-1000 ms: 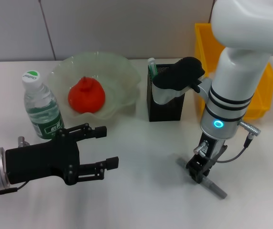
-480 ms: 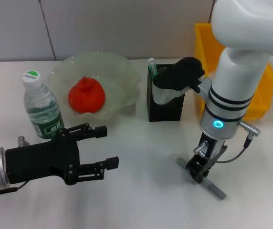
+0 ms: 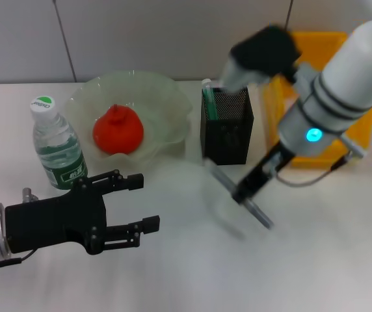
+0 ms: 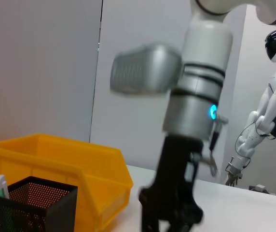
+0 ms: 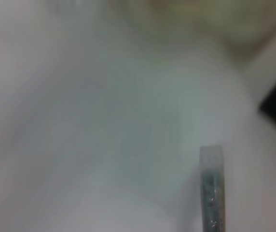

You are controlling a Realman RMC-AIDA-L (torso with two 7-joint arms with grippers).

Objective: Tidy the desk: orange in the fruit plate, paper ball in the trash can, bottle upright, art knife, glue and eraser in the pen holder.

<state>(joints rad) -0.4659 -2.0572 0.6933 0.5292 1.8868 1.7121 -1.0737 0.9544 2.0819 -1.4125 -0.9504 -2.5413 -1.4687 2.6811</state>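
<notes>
At centre right of the head view, the right gripper (image 3: 246, 192) is clamped on the slim grey metallic art knife (image 3: 238, 195), which is held tilted above the white desk (image 3: 186, 273), just below the black mesh pen holder (image 3: 226, 127). The left gripper (image 3: 134, 208) hovers wide-spread at lower left.

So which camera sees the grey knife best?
The head view: the whole art knife shows there, lifted in the right gripper before the pen holder. The right wrist view shows only one end. The left wrist view doesn't show it clearly.
</notes>
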